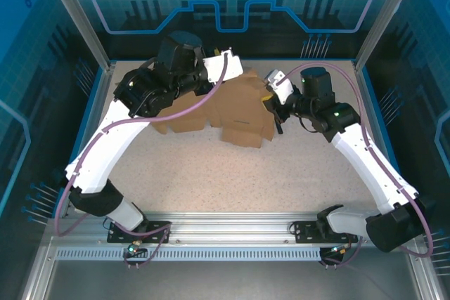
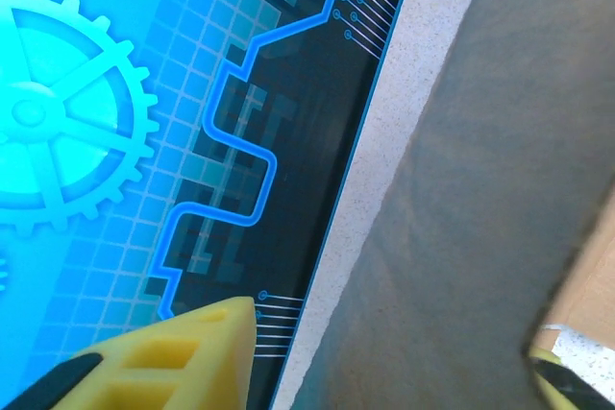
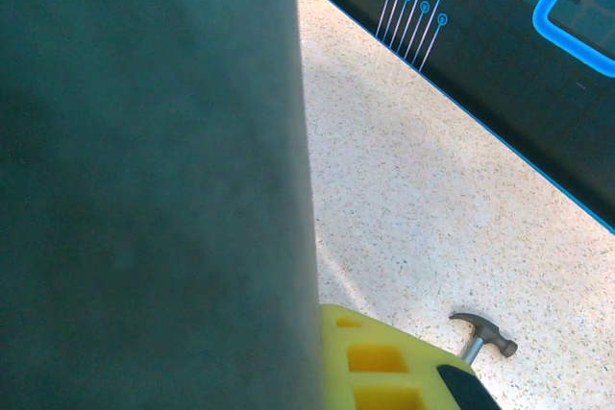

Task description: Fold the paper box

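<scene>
Left gripper (image 2: 389,333), partly open, and right gripper (image 1: 271,96), its opening impossible to tell, are set against raised flaps of the paper box (image 1: 242,114) by the table's (image 1: 211,173) far edge, seemingly for folding inward.

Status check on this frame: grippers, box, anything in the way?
Left gripper open, straddling box wall. Right gripper at box, state unclear. Box part-folded, far centre. Hammer lies apart from it.

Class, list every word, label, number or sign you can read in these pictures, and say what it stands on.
None can be read.
The paper box carries a small dark mark, too small to read.
The back wall has a gear and circuit lines, no words.
</scene>
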`<move>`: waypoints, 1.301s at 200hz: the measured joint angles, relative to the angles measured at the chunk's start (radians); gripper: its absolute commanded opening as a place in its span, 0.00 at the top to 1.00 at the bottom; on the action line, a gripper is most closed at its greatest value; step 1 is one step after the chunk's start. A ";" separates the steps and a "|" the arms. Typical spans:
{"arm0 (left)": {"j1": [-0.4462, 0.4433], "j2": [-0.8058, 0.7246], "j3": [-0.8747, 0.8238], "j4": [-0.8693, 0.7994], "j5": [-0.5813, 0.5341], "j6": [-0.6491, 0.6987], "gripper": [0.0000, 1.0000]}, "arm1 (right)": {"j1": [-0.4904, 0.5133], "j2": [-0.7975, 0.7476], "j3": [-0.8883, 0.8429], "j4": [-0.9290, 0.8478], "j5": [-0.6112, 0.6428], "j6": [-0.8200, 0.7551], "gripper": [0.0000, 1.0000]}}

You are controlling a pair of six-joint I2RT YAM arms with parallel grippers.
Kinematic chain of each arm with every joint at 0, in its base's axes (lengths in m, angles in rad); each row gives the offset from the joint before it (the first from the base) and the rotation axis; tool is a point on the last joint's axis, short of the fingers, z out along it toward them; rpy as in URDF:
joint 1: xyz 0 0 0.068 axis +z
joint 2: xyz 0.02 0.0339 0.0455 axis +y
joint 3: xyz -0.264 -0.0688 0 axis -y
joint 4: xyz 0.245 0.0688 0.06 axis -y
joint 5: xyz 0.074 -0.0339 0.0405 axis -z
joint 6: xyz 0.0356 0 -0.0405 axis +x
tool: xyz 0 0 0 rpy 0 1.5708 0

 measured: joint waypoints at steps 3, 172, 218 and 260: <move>0.000 0.000 0.002 -0.002 0.001 -0.005 0.72 | 0.000 0.001 0.000 0.001 0.000 0.000 1.00; 0.179 -0.197 -0.149 0.031 0.213 -0.219 1.00 | -0.187 0.018 -0.030 0.291 -0.365 -0.007 0.55; 0.210 -0.190 -0.157 0.046 0.243 -0.253 1.00 | -0.192 0.017 -0.080 0.369 -0.423 -0.008 0.74; 0.221 -0.184 -0.157 0.053 0.269 -0.269 1.00 | -0.192 0.017 -0.090 0.416 -0.425 0.001 0.80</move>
